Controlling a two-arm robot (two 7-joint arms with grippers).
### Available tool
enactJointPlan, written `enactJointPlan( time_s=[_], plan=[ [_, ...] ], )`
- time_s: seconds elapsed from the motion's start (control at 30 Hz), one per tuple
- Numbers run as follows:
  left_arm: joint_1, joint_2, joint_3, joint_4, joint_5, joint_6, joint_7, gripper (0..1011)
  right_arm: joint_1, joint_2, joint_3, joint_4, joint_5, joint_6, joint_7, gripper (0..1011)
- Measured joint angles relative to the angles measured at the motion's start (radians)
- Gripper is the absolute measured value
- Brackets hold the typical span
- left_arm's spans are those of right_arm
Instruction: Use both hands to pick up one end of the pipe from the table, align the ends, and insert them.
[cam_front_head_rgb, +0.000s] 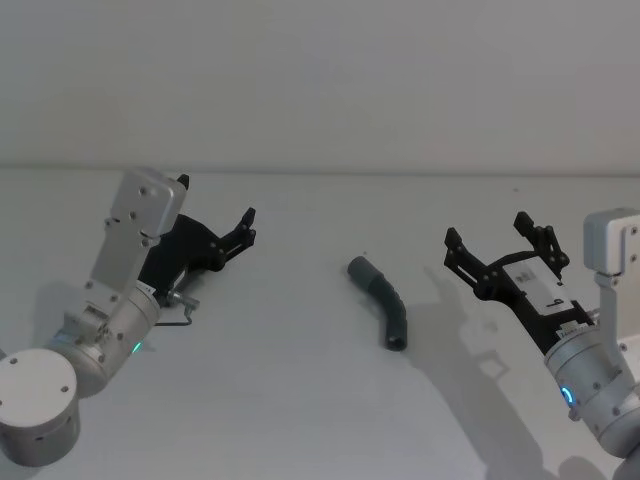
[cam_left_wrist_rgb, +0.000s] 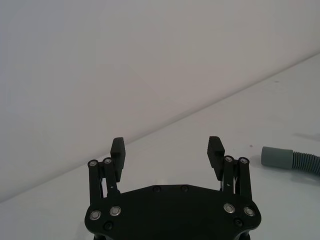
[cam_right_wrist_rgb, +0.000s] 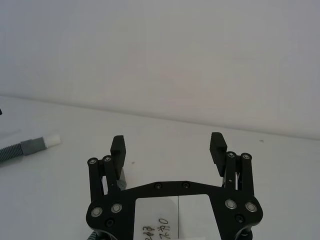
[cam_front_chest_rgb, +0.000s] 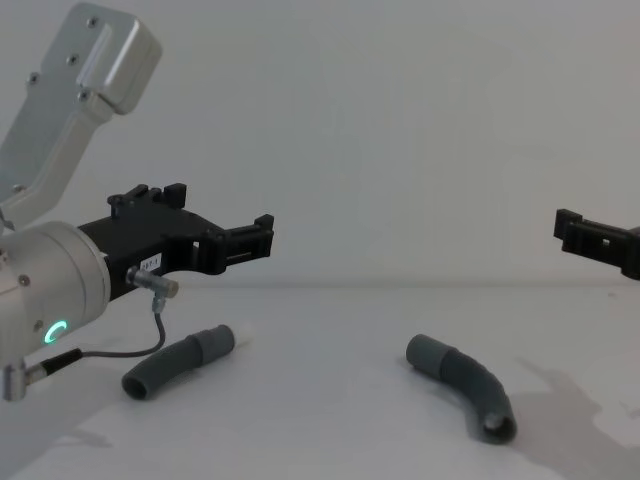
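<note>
Partly cut off in the chest view, the right hand (cam_front_head_rgb: 487, 228) gapes empty; left hand (cam_front_head_rgb: 216, 198) likewise.

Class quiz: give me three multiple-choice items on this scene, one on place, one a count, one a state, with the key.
1. Where is the curved dark grey ribbed hose piece? A. In a gripper. B. On the matte white table, between the black two-finger left gripper and right gripper. C. Against the wall.
2. Hose pieces in the chest view? A. One. B. Two. C. Three.
3. The grippers' fingers? A. Both open. B. Both shut. C. One shut.
1 B: the head view shows it lying between them. 2 B: a second hose piece lies on the robot's left. 3 A: each wrist view shows a wide empty gap.
</note>
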Motion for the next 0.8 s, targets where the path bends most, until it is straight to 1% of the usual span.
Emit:
enactJointPlan(
  time_s=[0.37, 0.47, 0.6, 0.8],
  plan=[
    [0.000, 0.000, 0.000, -0.001, 0.000, 0.000, 0.000, 1001, 0.000, 0.000, 0.000, 0.000, 0.000, 0.000, 0.000, 1000],
    [0.001, 0.004, -0.001, -0.006, 0.001, 0.008, -0.002, 1001, 0.000, 0.000, 0.000, 0.000, 0.000, 0.000, 0.000, 1001],
    [0.002, 0.015, -0.002, -0.017, 0.002, 0.035, -0.010, 1001, 0.000, 0.000, 0.000, 0.000, 0.000, 0.000, 0.000, 1000],
    [0.000, 0.036, -0.005, -0.038, 0.001, 0.101, -0.035, 1001, 0.000, 0.000, 0.000, 0.000, 0.000, 0.000, 0.000, 1000]
  ],
)
